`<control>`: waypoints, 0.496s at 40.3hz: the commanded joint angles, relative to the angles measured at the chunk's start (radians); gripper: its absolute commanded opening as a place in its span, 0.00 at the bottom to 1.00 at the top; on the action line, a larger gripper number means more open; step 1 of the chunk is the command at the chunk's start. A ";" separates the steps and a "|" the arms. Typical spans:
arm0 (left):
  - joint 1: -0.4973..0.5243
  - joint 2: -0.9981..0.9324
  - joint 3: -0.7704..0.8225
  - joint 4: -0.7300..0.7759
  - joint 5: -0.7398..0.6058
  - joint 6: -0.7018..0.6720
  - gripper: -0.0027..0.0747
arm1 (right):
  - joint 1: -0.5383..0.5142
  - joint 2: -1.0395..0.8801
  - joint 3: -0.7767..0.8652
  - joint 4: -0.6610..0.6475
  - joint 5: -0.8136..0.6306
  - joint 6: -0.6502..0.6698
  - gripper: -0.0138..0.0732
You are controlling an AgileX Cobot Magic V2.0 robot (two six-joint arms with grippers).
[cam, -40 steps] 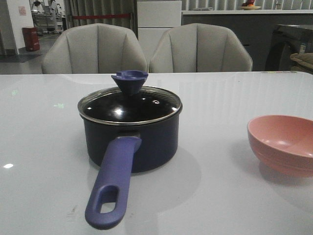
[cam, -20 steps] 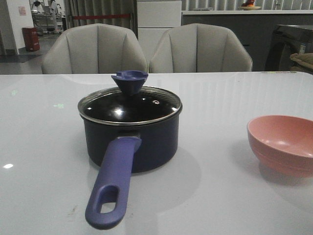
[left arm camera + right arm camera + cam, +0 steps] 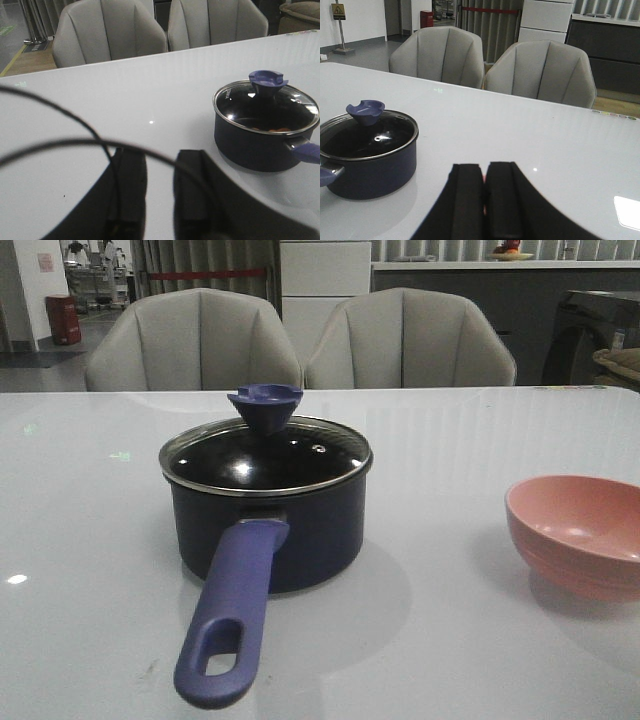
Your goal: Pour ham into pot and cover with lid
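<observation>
On the white desk (image 3: 450,640), left of centre in the front view, stands the pot (image 3: 268,530) with the lid (image 3: 265,455) seated level on its rim and its long purple-blue handle pointing toward the camera. To the right, well apart from it, sits a salmon-pink bowl (image 3: 580,532); the right wrist view shows just a sliver of that bowl behind its fingers. The front view shows no arm at all, while each wrist view shows its own fingers low over bare desk. The left tool (image 3: 160,192) has a clear gap between its dark fingers, so it is released and holds nothing. The right tool (image 3: 484,200) has its fingers pressed together, clenched on nothing visible. Only the left wrist view looks through the glass well enough to show the ham (image 3: 277,130): a few orange-pink slices lying on the pot's floor. The lid is clear glass with a silver rim, and its funnel-shaped knob is purple-blue. Two grey chairs (image 3: 300,340) stand behind the desk.
</observation>
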 commanded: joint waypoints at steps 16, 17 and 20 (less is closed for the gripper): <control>0.001 0.011 -0.023 -0.030 -0.131 -0.003 0.22 | 0.002 0.009 -0.026 0.012 -0.078 -0.009 0.33; 0.001 0.011 -0.023 -0.030 -0.131 -0.003 0.22 | 0.002 0.009 -0.026 0.012 -0.078 -0.009 0.33; 0.001 0.011 -0.023 -0.030 -0.131 -0.003 0.22 | 0.002 0.009 -0.026 0.012 -0.078 -0.009 0.33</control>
